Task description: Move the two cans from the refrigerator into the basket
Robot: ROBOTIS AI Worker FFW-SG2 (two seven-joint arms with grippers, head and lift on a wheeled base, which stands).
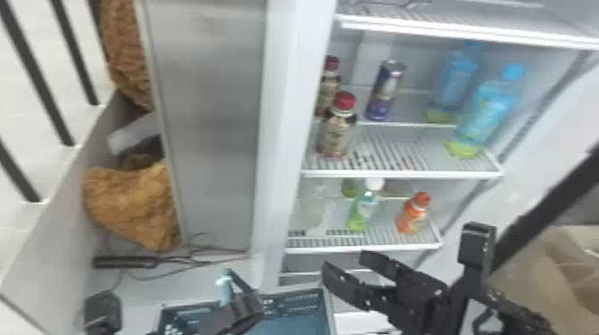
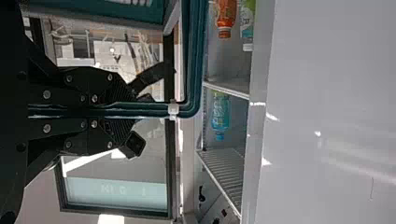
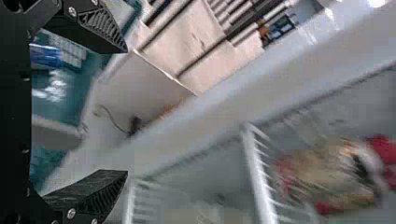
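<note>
A purple-blue can [image 1: 386, 91] stands on the refrigerator's upper visible shelf, between red-capped bottles and blue bottles. At the head view's bottom edge is the teal basket [image 1: 327, 307], with my left gripper [image 1: 243, 298] at its rim. In the left wrist view, the left gripper [image 2: 135, 109] is shut on the basket's teal handle [image 2: 191, 60]. My right gripper [image 1: 347, 263] is open in front of the lower shelves; the right wrist view shows nothing between the fingers of the right gripper [image 3: 126, 111]. A blue item [image 3: 45, 55] lies at the basket in that view.
Red-capped bottles [image 1: 337, 129] and blue bottles [image 1: 483, 111] flank the can. Green and orange bottles [image 1: 413, 214] stand one shelf lower. The refrigerator's left wall [image 1: 285, 133] and the shelf front edges [image 1: 403, 173] border the opening. Cables [image 1: 200, 251] lie at the left.
</note>
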